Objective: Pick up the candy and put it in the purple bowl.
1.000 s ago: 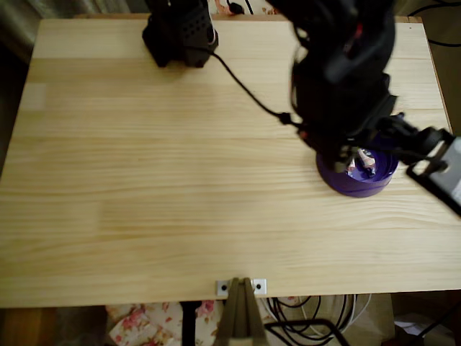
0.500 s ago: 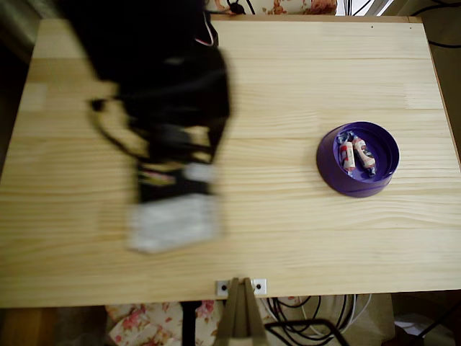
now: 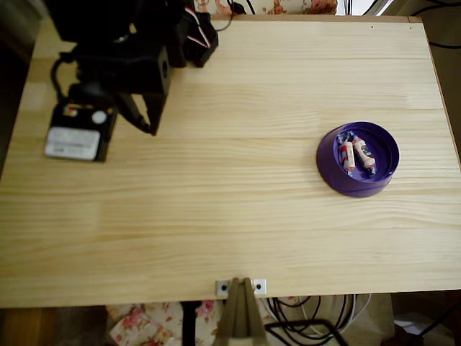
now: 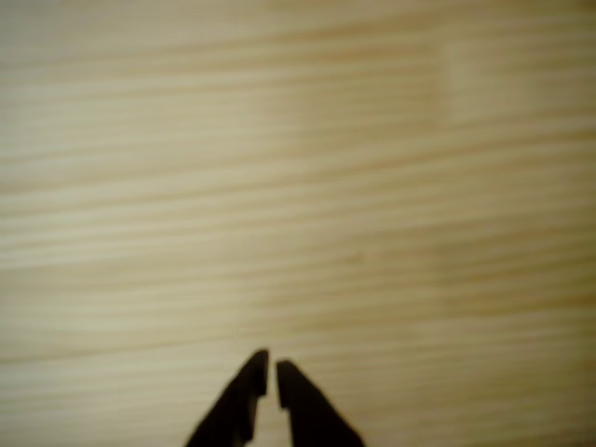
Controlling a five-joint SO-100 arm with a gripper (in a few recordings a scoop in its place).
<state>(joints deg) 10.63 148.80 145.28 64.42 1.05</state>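
1. Since half a second ago your arm has swung from the table's left-middle up into the top-left corner of the overhead view; a second ago it hung over the purple bowl [image 3: 358,159], which has not shifted.
2. Your gripper [image 3: 152,130] now points down over bare wood near the left edge, well apart from the bowl. In the wrist view the gripper [image 4: 272,371] shows two dark fingertips drawn nearly together with just a thin slit between them, and nothing held.
3. You can see two wrapped sweets lying side by side inside the bowl, both resting on its floor. They look much alike from above (pale bodies with a red mark), so I cannot tell for certain which is the candy [image 3: 348,156] and which is the other sweet [image 3: 364,153].
4. Around you: the pale wooden table [image 3: 238,209], a metal bracket [image 3: 240,287] at the near edge, and cables [image 3: 310,321] below it.
5. Between gripper and bowl lies open wood, unobstructed.
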